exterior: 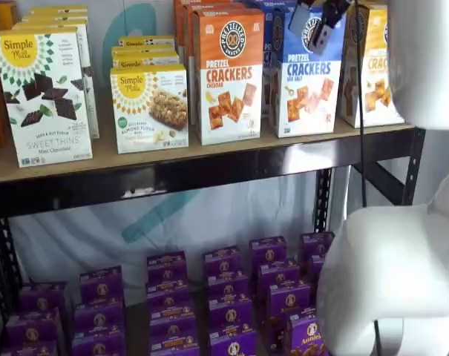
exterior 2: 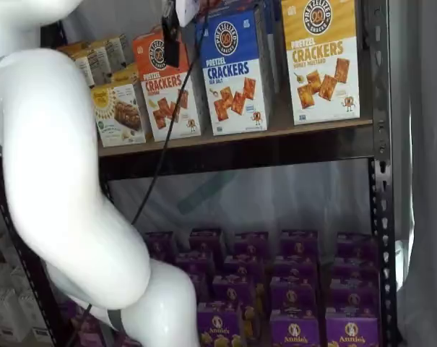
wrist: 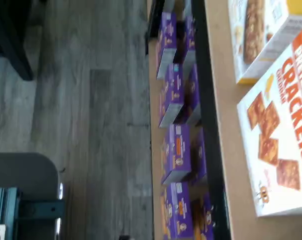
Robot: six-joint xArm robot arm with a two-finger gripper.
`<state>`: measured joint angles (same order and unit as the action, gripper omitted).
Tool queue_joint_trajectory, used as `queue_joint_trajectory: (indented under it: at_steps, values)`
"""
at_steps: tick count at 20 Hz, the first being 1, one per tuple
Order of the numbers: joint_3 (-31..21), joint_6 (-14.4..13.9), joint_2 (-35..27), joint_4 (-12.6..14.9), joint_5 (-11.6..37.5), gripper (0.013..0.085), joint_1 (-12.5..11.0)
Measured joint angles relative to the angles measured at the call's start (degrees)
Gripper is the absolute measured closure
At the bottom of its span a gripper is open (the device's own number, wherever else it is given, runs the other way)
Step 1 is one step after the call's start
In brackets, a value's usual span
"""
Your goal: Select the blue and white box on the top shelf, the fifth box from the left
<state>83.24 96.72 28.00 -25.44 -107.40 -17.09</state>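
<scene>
Standing closest to the cameras, the white arm [exterior 2: 66,188] fills much of both shelf views, and a black cable [exterior 2: 157,159] hangs from it. Behind it the pincer [exterior: 317,22] hangs from the top edge in front of the top shelf; its black fingers [exterior 2: 170,36] show side-on, so I cannot tell whether they are apart or together.

Next comes the blue and white box [exterior: 304,74], upright on the top shelf's wooden surface [exterior: 172,157]. Its upper part is blue with a round logo, its lower part white with "PRETZEL CRACKERS" in blue and orange cracker squares pictured. The long axis runs vertically and the printed face points out toward the cameras. It stands between the orange cheddar box [exterior: 226,74] and the yellow box [exterior 2: 321,61], just beside each; the pincer hangs before its upper part.

Below, purple boxes [exterior: 231,297] sit in rows on the lower shelf, which the wrist view also shows beside grey flooring [wrist: 91,110].
</scene>
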Motion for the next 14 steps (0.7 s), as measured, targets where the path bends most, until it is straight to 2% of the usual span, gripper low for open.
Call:
queue_joint_trajectory:
  at_steps: [5,11,14]
  values:
    - [2.9,-2.6,-0.2,-1.5,2.2,0.013,1.1]
    - [4.1,-2.6,-1.5,-3.3,7.2,0.013,0.3]
    - [4.2,-1.7,-2.5,-1.6,11.7,0.013,0.8]
